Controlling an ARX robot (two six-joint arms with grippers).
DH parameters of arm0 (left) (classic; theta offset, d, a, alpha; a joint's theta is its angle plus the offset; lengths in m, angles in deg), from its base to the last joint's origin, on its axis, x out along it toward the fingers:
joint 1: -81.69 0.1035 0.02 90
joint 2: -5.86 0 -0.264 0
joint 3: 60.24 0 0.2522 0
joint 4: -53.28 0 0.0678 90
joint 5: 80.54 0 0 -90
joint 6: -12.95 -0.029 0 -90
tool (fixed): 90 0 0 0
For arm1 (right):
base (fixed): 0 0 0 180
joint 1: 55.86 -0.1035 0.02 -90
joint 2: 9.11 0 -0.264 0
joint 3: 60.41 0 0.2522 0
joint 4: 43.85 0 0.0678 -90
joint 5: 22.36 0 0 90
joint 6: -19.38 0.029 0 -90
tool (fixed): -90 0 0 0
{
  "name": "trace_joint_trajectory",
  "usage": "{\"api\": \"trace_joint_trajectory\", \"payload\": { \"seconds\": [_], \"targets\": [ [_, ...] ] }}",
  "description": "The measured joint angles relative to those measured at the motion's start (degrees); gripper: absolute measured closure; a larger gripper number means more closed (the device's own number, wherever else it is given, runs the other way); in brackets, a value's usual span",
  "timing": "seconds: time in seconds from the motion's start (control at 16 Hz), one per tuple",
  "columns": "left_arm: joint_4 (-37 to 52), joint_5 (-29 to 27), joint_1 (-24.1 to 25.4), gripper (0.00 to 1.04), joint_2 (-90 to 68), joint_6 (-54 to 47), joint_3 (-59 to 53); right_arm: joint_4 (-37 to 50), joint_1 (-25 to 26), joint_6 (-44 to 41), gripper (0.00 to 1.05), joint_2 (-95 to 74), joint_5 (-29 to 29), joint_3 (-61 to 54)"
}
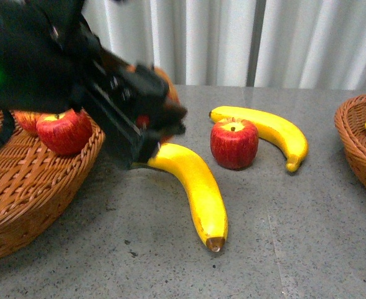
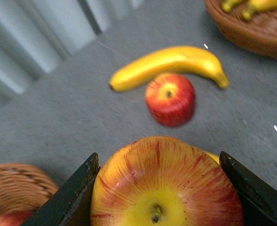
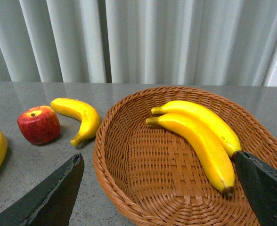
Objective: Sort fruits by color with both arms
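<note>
My left gripper [image 1: 160,132] is shut on a red and yellow apple [image 2: 164,188], held above the table beside the left basket [image 1: 33,193]; its fingers [image 2: 72,197] press both sides. That basket holds red apples [image 1: 63,131]. On the table lie a banana [image 1: 192,187], a red apple [image 1: 234,143] and a second banana [image 1: 270,128] behind it. My right gripper [image 3: 157,197] is open and empty over the right basket [image 3: 101,155], which holds two bananas [image 3: 199,141]. It is out of the front view.
The right basket [image 1: 354,143] stands at the table's right edge. A white curtain [image 1: 233,37] hangs behind the table. The loose apple [image 3: 38,124] and the far banana [image 3: 79,115] lie just to the left of the right basket.
</note>
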Motion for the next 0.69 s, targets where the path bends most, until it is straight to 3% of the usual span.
{"api": "trace_joint_trajectory", "payload": {
  "seconds": [0.31, 0.44, 0.69],
  "targets": [
    [4.2, -23.7, 8.7, 0.37, 6.6, 18.6, -5.3, 0.0, 0.0, 0.0, 0.06, 0.0, 0.0, 0.0],
    [0.5, -26.6, 11.7, 0.38, 5.6, 26.4, -7.7, 0.0, 0.0, 0.0, 0.06, 0.0, 0.0, 0.0],
    [-1.9, -24.9, 12.9, 0.37, 3.2, 33.2, -8.2, 0.0, 0.0, 0.0, 0.06, 0.0, 0.0, 0.0]
  ]
}}
